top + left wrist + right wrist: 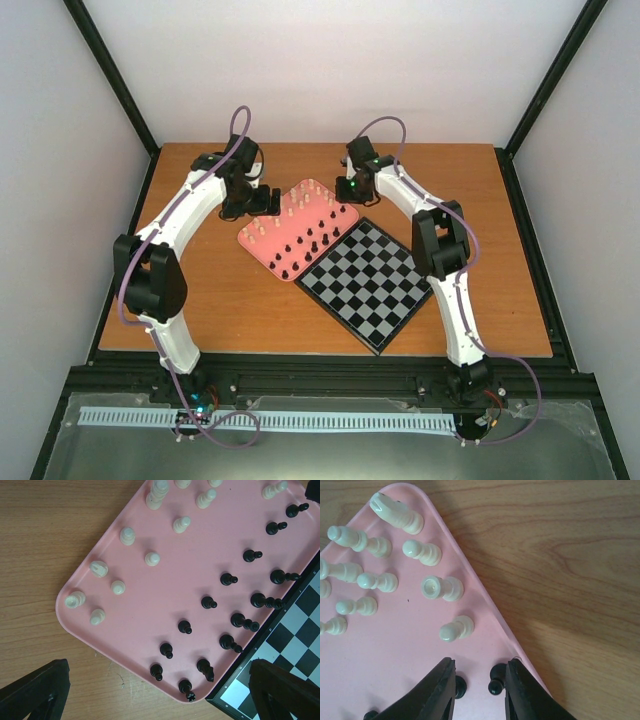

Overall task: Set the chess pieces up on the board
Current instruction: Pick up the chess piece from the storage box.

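The black and grey board (370, 285) lies right of centre. All the chess pieces I see stand on a pink tray (268, 243) at its far left: black pieces (305, 245) near the board, cream pieces (290, 205) farther back. My left gripper (262, 200) hovers over the tray's left side. In its wrist view it (160, 695) is wide open and empty above the black pieces (227, 578), with the board's corner (300, 625) at right. My right gripper (479, 680) is open low over the tray's far corner, with a black pawn (495, 682) between its fingers, against the right one.
The wooden table (200, 300) extends around the tray and board. Cream pieces (450, 628) stand just ahead of the right fingers. A second black piece (461, 686) sits by the right gripper's left finger. Black frame posts rise at the table's back corners.
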### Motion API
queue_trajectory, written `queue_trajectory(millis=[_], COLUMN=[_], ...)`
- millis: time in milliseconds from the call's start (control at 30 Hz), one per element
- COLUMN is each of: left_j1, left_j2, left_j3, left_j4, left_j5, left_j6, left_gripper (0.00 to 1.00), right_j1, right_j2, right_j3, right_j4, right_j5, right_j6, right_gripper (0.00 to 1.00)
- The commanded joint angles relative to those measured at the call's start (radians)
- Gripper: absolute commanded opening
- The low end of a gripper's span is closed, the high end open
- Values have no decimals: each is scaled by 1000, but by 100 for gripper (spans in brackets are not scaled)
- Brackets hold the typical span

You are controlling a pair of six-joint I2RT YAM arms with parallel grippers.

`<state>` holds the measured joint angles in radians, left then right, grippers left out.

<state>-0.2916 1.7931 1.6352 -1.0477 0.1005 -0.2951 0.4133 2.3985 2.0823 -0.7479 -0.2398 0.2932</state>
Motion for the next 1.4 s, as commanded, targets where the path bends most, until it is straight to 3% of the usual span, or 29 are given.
queue_trajectory(millis=[0, 500, 667, 900, 1200, 1367], left_j1=[5, 4, 5, 4, 4, 5], left_j2=[-9, 0, -2, 0, -5, -11], left_j3=[14, 14, 13, 14, 17, 17], left_j4=[-2, -1, -2, 0, -2, -2], left_j5=[-2, 1, -1, 3, -2, -5], left_j6=[-6, -5, -4, -6, -4, -3], left_gripper=[100, 100, 100, 100, 100, 100], right_j1=[13, 17, 18, 17, 18, 16], right_j2=[43, 95, 106, 90, -55, -210], right_j3=[56, 82, 92, 88, 71, -68], right_j4=[-34, -69, -83, -93, -112, -114], right_j5=[23, 42, 43, 64, 91, 106], right_j6=[0, -2, -1, -6, -27, -33], right_gripper=[29, 28, 16, 8, 6, 6])
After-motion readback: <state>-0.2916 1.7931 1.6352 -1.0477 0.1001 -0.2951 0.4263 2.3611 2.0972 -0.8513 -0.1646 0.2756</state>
